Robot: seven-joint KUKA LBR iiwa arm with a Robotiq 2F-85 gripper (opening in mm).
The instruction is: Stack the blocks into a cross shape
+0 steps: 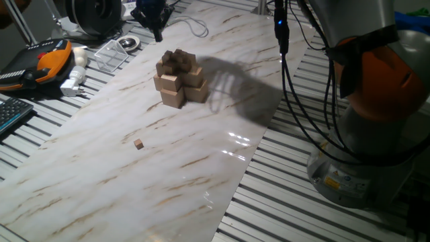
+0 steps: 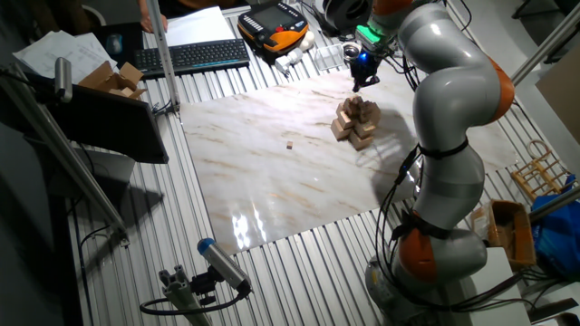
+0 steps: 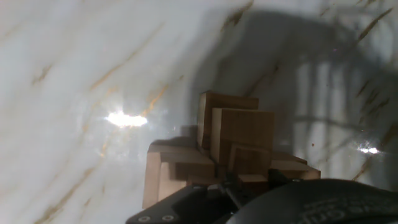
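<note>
1. The cross shape (image 1: 179, 78) stood on the far half of the marble-patterned board (image 1: 101, 175), a tiered pile of tan cubes with smaller ones toward the top; also seen in the other fixed view (image 2: 356, 120) and close up in the hand view (image 3: 230, 152).
2. One tiny loose block (image 1: 138, 144) lay alone on the board, near-left of the pile and well apart from it (image 2: 289, 144).
3. Gripper (image 1: 157, 30) hung above the pile; blue light on the hand (image 2: 362, 65).
4. Jaw state: nearly closed; fingertips dark and blurred in every view.
5. Orange-and-black pendant (image 1: 41, 62) and keyboard (image 1: 12, 113) lay left of the board.
</note>
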